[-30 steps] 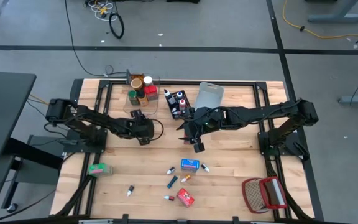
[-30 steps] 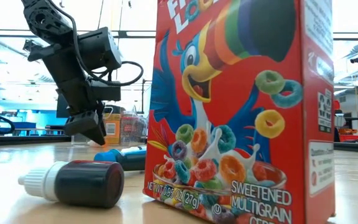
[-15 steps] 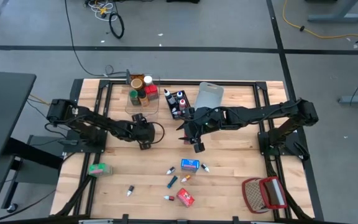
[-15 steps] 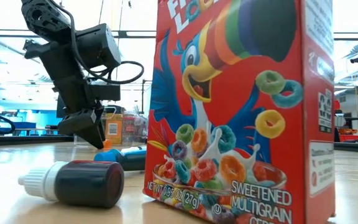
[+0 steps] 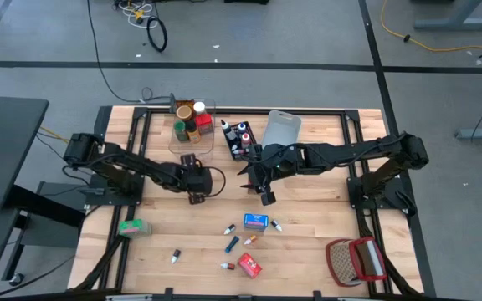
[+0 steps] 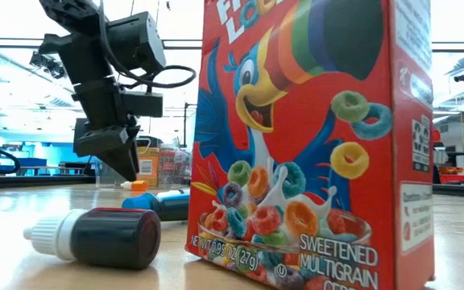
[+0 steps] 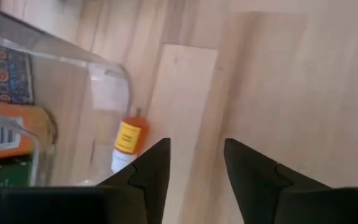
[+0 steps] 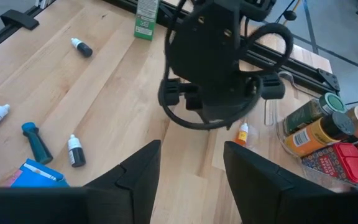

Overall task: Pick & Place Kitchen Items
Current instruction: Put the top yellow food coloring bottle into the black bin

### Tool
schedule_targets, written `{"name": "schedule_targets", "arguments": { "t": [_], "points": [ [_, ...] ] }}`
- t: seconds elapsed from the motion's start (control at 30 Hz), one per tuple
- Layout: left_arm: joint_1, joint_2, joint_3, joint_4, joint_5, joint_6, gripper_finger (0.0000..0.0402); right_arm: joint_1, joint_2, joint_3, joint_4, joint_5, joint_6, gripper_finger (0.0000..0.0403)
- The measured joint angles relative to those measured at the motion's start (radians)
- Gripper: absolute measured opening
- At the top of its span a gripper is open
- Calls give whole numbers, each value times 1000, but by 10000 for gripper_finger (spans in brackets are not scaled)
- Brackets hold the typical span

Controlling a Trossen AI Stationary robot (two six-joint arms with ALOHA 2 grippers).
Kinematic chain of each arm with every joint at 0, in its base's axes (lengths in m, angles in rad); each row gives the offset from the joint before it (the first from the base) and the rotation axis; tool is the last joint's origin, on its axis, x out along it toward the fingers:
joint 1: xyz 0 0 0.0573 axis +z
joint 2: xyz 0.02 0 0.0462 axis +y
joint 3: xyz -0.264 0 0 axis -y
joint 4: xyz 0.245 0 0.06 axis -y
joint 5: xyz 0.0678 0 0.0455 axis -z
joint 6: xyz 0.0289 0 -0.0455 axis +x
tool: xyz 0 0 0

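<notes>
Since the earlier frames the left tool (image 5: pixel 197 198) has moved a little above the tabletop (image 5: pixel 308 226), toward the near edge, and in the low view its arm stands a little higher. Its fingers (image 7: pixel 157 165) are spread apart with only bare wood between them; it grasps nothing.

Behind the left tool sits the clear bin (image 5: pixel 192 125), holding jars and cans (image 5: pixel 187 124). Just outside the bin's corner, ahead of the left fingers, a small orange-labelled tube (image 7: pixel 127 139) lies on the wood, untouched.

The right tool hangs near the middle of the tabletop, fingers (image 8: pixel 138 168) parted, empty. Behind it are the black bin (image 5: pixel 239 138) with small bottles and the grey-blue bin (image 5: pixel 279 127).

In front of both tools lie the loose kitchen items: a blue box (image 5: pixel 255 221), a red cereal box (image 5: pixel 250 266), which fills the low view, a teal tube (image 5: pixel 233 243), a dark dropper tube (image 6: pixel 95 236) and other tiny tubes. A green box (image 5: pixel 132 227) lies well off to the left tool's outer side. The red-and-white wire basket (image 5: pixel 356 261) sits at the near corner on the right arm's side.
</notes>
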Motion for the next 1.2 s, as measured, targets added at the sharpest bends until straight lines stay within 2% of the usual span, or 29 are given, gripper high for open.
{"name": "schedule_targets", "arguments": {
  "t": [0.23,0.33,0.53,0.8,0.97,1.03,1.13,1.2],
  "points": [
    [74,28,1,19,-4,77,196,0,0,0,1,0,0,188],
    [123,37,1,18,32,97,199,0,0,0,2,0,0,188],
    [187,45,4,36,29,134,197,0,0,0,2,0,-4,188],
    [198,39,10,45,189,136,196,0,0,0,2,0,-6,188],
    [175,41,19,14,199,147,196,0,0,0,2,0,-5,188],
    [149,41,41,-21,142,144,196,0,0,0,2,0,-5,188],
    [116,47,79,-62,-80,164,196,0,0,0,2,0,-5,188],
    [100,38,116,-54,-156,184,196,0,0,0,2,0,-3,188]
  ]
}}
